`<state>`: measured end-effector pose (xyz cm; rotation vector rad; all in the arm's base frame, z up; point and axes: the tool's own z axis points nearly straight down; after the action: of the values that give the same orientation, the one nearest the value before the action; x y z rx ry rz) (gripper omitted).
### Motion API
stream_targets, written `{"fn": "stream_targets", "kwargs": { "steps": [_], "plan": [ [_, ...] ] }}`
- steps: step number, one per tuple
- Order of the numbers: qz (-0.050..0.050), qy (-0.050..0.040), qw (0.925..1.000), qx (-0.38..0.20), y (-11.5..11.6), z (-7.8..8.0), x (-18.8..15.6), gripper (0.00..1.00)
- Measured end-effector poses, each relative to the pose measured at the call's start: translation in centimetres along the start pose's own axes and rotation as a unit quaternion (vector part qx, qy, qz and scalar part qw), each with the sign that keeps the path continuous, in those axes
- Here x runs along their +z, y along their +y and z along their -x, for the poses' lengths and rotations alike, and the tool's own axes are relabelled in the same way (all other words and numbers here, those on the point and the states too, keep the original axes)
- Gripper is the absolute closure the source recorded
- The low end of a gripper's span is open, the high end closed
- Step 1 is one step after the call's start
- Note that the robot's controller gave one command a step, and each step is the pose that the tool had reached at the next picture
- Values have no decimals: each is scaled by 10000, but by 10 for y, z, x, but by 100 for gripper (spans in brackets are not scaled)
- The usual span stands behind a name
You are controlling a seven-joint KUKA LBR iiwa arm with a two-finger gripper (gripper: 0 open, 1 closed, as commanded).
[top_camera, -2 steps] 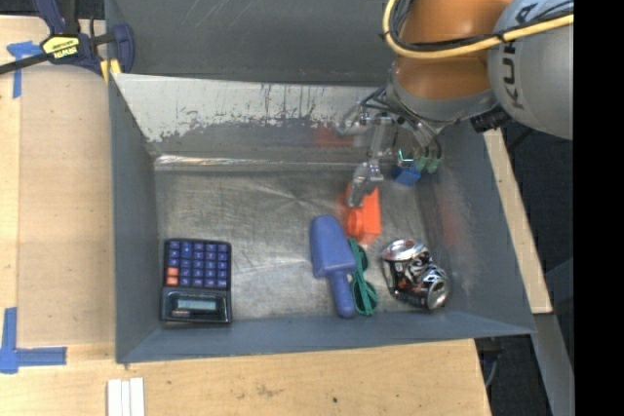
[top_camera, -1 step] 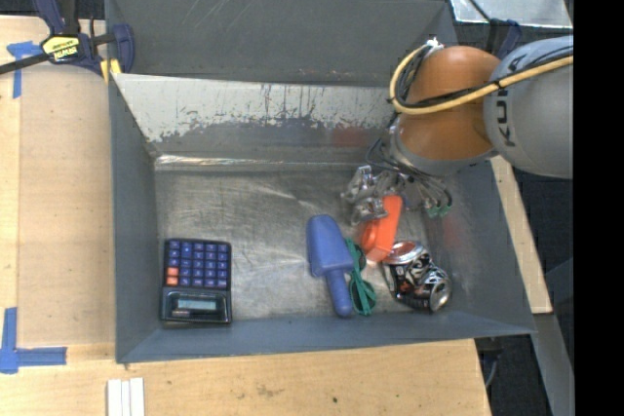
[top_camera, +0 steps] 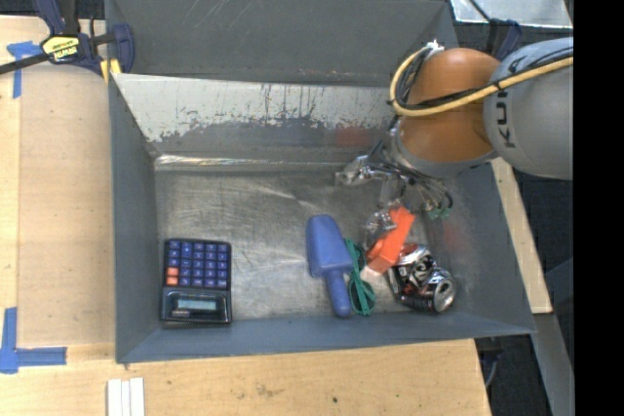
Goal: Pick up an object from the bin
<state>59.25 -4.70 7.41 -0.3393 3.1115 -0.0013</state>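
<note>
Pincer (top_camera: 388,209) hangs right above the orange piece (top_camera: 393,246) near the bin's (top_camera: 136,209) lower-right corner; can't tell if it's clenched or released. I'd drop straight, steering clear of the crushed can (top_camera: 421,284).

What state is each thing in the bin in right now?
gripper: low over the orange piece.
orange piece: lying tilted beside the can.
can: crushed, on its side.
blue scoop: lying flat.
green piece: lying against the blue scoop.
calculator: flat, keys up, apart at left.
</note>
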Motion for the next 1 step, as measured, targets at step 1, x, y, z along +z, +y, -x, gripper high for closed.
{"fn": "stream_targets", "kwargs": {
  "steps": [1],
  "plan": [
    [0, 0, 10000, 2, 0, 0, 0, 0]
  ]
}}
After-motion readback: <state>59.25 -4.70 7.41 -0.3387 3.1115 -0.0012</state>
